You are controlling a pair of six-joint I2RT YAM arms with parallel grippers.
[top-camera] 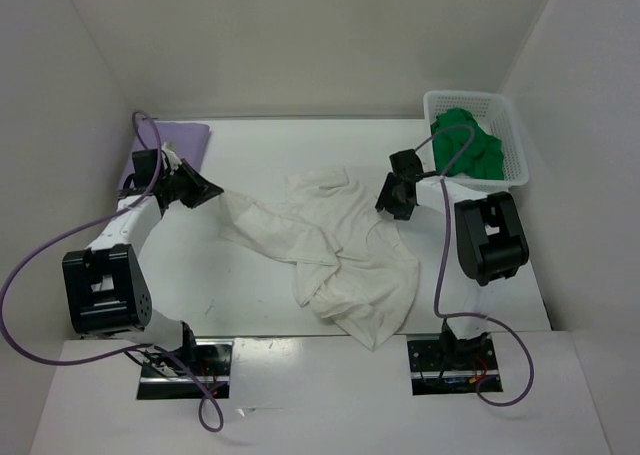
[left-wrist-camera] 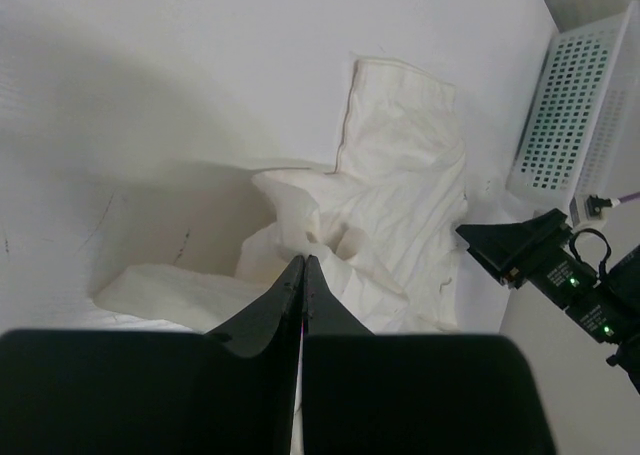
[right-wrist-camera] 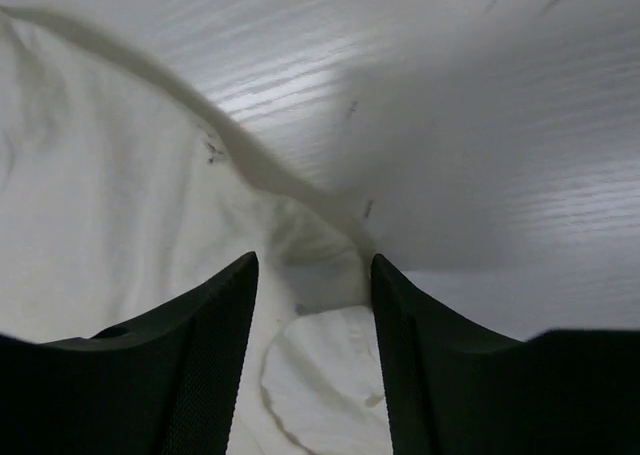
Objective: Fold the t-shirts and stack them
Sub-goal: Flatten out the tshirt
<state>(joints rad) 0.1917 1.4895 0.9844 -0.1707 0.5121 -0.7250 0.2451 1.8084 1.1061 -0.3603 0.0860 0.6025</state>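
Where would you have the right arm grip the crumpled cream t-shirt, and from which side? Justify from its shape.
Grip the cream t-shirt at its right-hand edge, a raised ridge of cloth with bare table beyond it. Come straight down from above on that right side: the right gripper hangs there with jaws open, astride the ridge.

In the top view the left gripper point(top-camera: 212, 191) covers part of the lavender t-shirt point(top-camera: 185, 135) at ten o'clock, the basket point(top-camera: 516, 167) at two o'clock holds the green t-shirt point(top-camera: 482, 149) in plain view, and the right wrist view's edges crop the cream t-shirt point(right-wrist-camera: 100, 225).
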